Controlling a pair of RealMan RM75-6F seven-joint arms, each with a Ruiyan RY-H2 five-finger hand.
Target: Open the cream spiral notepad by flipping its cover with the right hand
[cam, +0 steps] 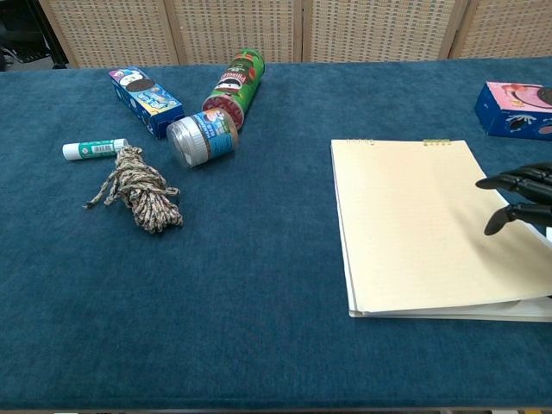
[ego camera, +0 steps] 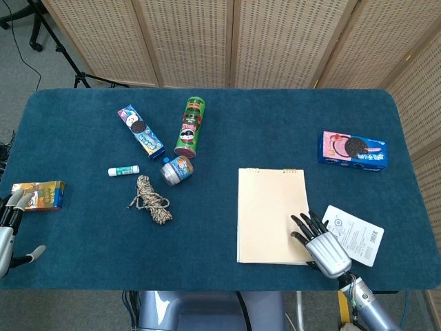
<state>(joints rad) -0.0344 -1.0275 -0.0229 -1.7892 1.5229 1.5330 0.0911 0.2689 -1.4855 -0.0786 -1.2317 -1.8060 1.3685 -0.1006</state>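
The cream spiral notepad lies flat and closed on the blue table, its spiral at the far edge; the chest view shows it as well. My right hand is at the pad's near right corner, fingers spread and reaching over its right edge, holding nothing. In the chest view only its dark fingertips show, hovering just above the cover, and the pad's near right corner looks slightly raised. My left hand hovers at the table's near left edge, fingers apart and empty.
A white card lies right of the pad and a pink-blue cookie box beyond it. To the left are a rope bundle, small tin, green can, blue cookie box, glue stick and orange box.
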